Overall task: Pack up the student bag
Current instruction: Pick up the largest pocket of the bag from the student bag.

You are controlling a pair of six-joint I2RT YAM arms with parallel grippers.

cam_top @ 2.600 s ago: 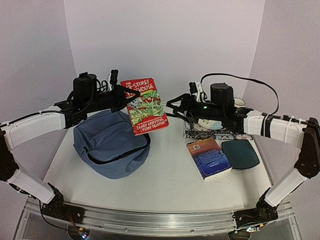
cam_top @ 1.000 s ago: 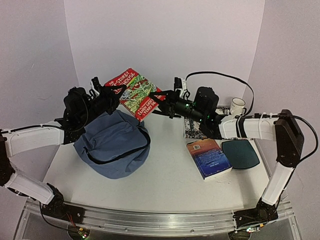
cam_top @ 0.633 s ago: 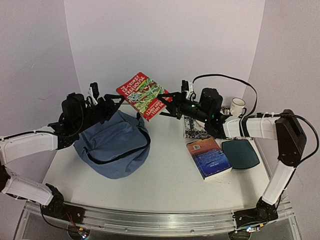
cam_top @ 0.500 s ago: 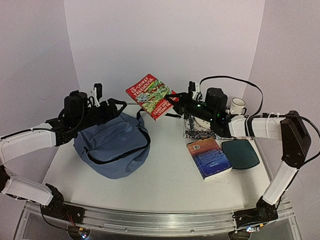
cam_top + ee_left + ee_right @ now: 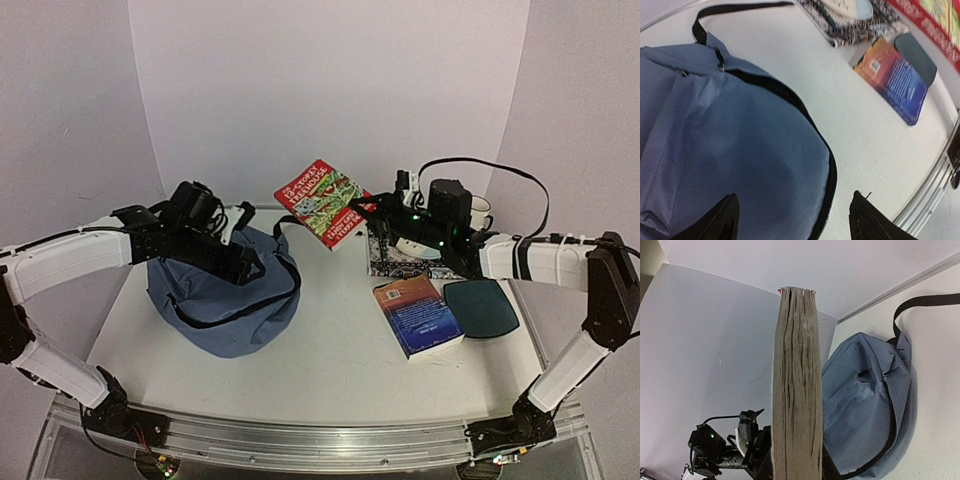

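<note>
Lilac walls close round a white counter (image 5: 330, 380). Seen from above, a soft slate-blue fabric backpack (image 5: 225, 300) with black straps sits on the counter's left half. The left claw (image 5: 245, 268) hangs over the backpack's far side, spread wide and holding nothing. The right claw (image 5: 365, 208) is clamped on a red paperback book (image 5: 322, 200), held tilted in the air to the right of the backpack. On the right side lie a blue paperback (image 5: 417, 315) and a dark oval pad (image 5: 481, 307), just beside each other.

From the left wrist, both dark fingertips (image 5: 722, 220) stand far apart, the left one over the blue fabric, the right one over the white counter.

From the right wrist, the red book's page edge stands upright mid-frame, with the backpack on the counter beyond it.
</note>
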